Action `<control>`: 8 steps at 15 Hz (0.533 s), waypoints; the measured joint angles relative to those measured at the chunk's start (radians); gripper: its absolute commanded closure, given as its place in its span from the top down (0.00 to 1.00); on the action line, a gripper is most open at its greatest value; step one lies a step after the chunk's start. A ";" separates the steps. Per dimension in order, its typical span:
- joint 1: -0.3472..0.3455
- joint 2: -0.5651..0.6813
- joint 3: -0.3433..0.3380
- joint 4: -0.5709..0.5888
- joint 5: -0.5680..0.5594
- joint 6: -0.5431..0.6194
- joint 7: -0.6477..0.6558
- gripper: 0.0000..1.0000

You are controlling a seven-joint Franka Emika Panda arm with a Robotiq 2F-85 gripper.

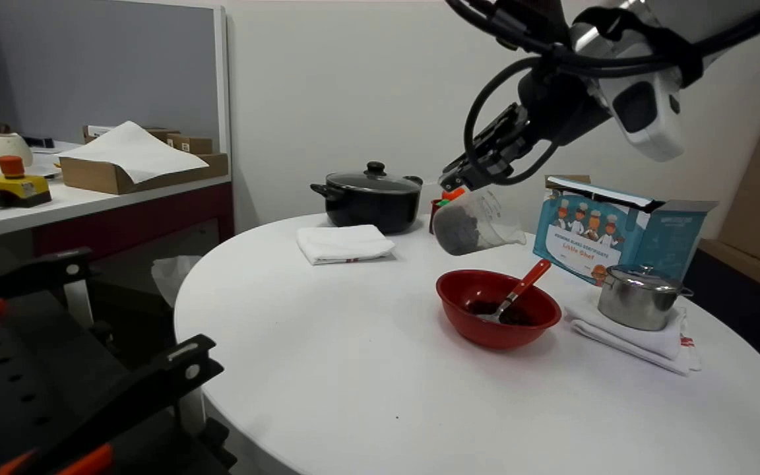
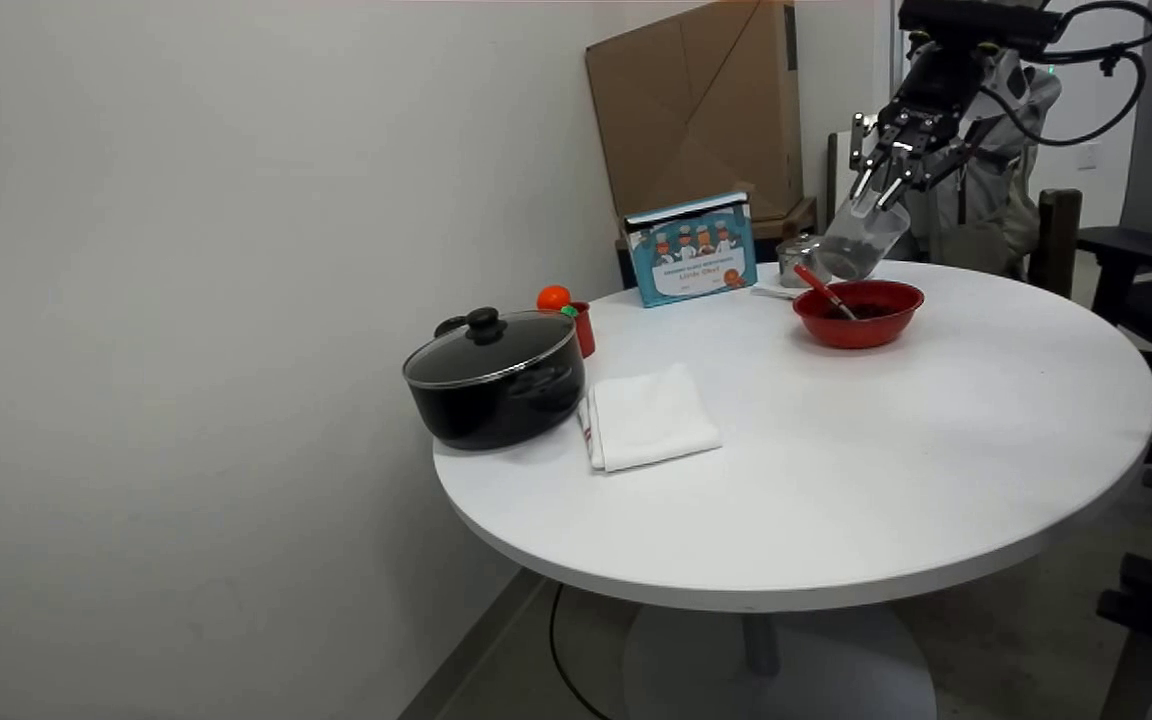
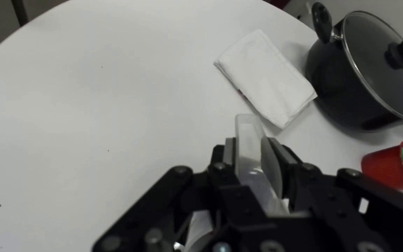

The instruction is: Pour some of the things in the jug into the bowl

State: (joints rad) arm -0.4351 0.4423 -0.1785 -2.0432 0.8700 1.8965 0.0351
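Observation:
The see-through jug [image 1: 493, 214] hangs in the air above the red bowl, tipped nearly onto its side. It also shows in an exterior view [image 2: 874, 228]. The dark things [image 1: 457, 229] lie in the jug's closed end. My gripper [image 1: 457, 183] is shut on the jug's clear handle; in the wrist view the handle [image 3: 247, 131] sits between the fingers [image 3: 252, 150], and the jug's body is mostly hidden. The red bowl [image 1: 485, 332] stands on the table with a red-handled utensil [image 1: 529, 277] in it and dark matter inside. The bowl [image 2: 848, 333] is out of the wrist view.
A shiny metal pot [image 1: 638, 303] stands on a folded cloth right of the bowl, before a blue box [image 1: 581, 231]. A black lidded pot [image 1: 373, 201], a white cloth [image 1: 344, 243] and a small red cup [image 3: 385, 166] stand farther off on the round white table [image 1: 301, 343].

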 measured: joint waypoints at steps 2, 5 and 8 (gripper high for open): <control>-0.016 0.023 -0.014 0.010 0.053 -0.037 -0.030 0.06; -0.027 0.056 -0.026 0.020 0.126 -0.079 -0.064 0.06; -0.028 0.088 -0.028 0.025 0.180 -0.114 -0.073 0.06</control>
State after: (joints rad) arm -0.4628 0.5299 -0.2060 -2.0184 1.0504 1.7821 -0.0376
